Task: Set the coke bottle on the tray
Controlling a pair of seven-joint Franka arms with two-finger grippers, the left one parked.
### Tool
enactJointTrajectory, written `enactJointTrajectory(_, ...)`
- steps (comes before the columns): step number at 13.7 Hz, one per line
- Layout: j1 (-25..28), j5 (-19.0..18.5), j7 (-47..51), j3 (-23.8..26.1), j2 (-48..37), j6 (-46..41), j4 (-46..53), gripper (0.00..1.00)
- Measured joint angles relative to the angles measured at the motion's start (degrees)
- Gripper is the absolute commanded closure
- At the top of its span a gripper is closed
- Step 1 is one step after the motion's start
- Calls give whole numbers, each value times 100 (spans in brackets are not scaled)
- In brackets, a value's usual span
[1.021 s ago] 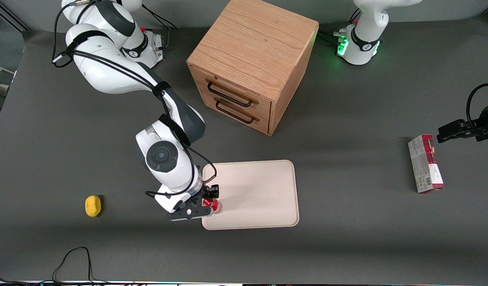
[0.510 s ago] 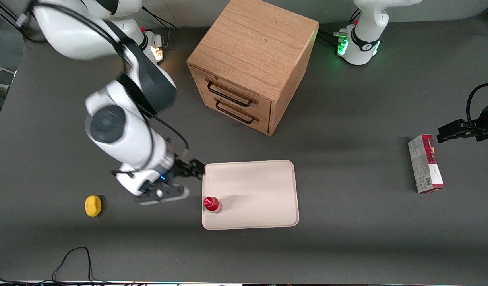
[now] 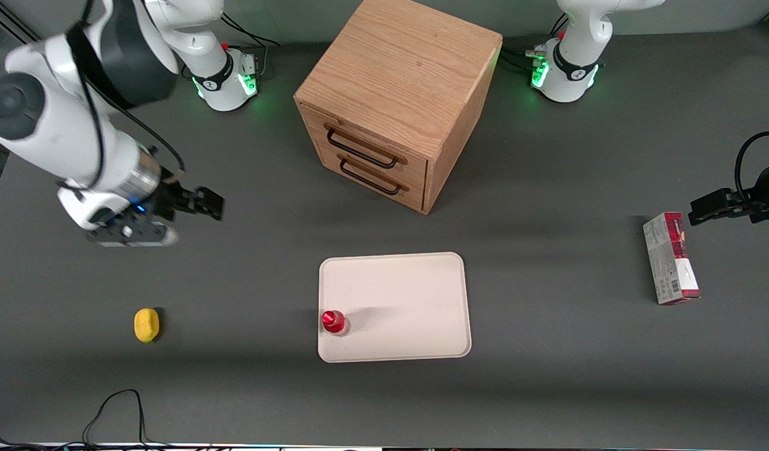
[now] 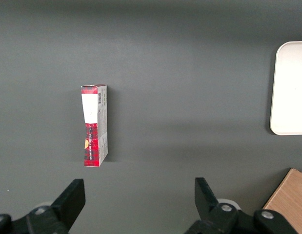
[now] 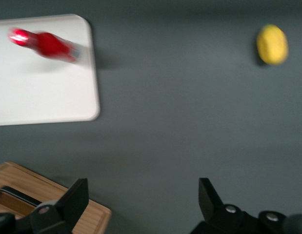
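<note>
The coke bottle stands upright on the tray, close to the rim at the working arm's end. The empty gripper, fingers spread, hangs well apart from it above bare table. Standing so near the edge, a knock could topple the bottle; its label appears blurred

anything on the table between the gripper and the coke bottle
Nothing: in the front view only bare dark table separates the open gripper, raised toward the working arm's end, from the coke bottle standing on the tray.
</note>
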Motion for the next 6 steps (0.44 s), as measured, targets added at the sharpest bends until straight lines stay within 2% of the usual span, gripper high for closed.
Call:
enactJointTrajectory(3, -3, 21, -336, -434, -1014, 86, -1079, 0)
enactJointTrajectory(6, -2, 21, -905, -718, -1487, -122, -1300, 0)
